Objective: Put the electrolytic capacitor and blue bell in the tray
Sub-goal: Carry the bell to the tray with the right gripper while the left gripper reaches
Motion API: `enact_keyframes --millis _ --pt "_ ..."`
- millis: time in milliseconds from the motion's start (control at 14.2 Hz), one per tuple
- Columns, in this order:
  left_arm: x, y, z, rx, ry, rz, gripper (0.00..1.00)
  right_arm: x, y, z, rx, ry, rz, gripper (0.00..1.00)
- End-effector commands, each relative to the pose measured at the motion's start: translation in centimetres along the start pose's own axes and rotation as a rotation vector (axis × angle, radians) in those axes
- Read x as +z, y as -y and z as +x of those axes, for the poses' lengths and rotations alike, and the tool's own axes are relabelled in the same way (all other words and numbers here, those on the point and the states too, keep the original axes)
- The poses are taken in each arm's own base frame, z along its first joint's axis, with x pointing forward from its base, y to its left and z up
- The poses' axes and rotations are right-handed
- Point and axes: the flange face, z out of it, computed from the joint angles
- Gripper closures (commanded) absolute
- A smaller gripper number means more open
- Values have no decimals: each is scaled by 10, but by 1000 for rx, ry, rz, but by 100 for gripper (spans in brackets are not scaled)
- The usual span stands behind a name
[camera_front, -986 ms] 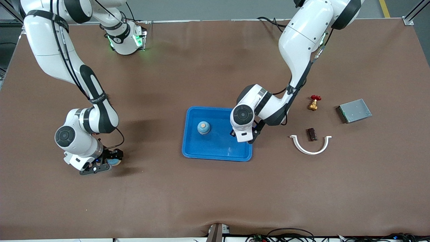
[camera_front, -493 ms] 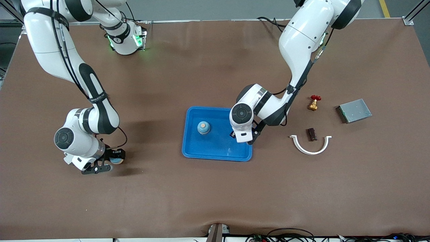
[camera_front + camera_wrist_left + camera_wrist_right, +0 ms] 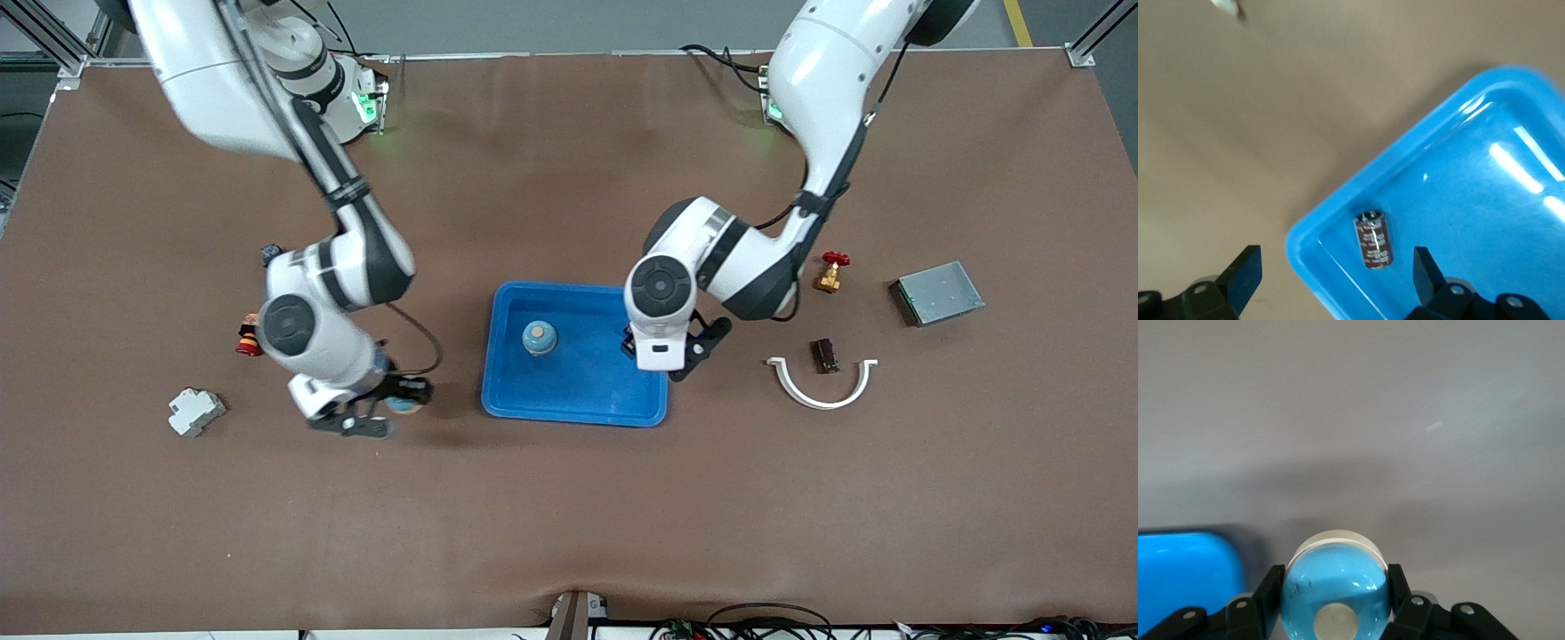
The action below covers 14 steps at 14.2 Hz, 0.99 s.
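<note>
Carrying: right gripper [image 3: 388, 411], closed on the round blue bell [image 3: 1336, 587], hangs over table beside the shallow blue plastic tray [image 3: 507, 404].
Released: left gripper [image 3: 676, 351] spread wide, empty, over tray corner; small brown cylindrical capacitor [image 3: 1372, 239] lies inside.
Risk: the smooth, round bell may slip from the fingers or clip the rim.

Glossy white arms [image 3: 827, 107] with black joint bands, black cables, black fingers [image 3: 1241, 277].

Count on the table [image 3: 569, 516]: one blue tray [image 3: 569, 400], one capacitor [image 3: 1373, 239] (lying in tray), one blue bell [image 3: 539, 337] [image 3: 1336, 590], one grey box [image 3: 939, 292], one valve [image 3: 831, 271], one white clip [image 3: 822, 384].
</note>
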Motion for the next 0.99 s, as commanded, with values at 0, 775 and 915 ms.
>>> enact_keyframes --millis 0,775,915 --pt "-38 26 26 114 -7 -8 0 6 44 -16 91 -8 -3 100" --pt "-69 148 211 275 25 -40 0 90 149 -49 241 -98 -82 100" --pt "-60 169 233 306 32 -34 0 96 157 -56 249 -99 -81 100"
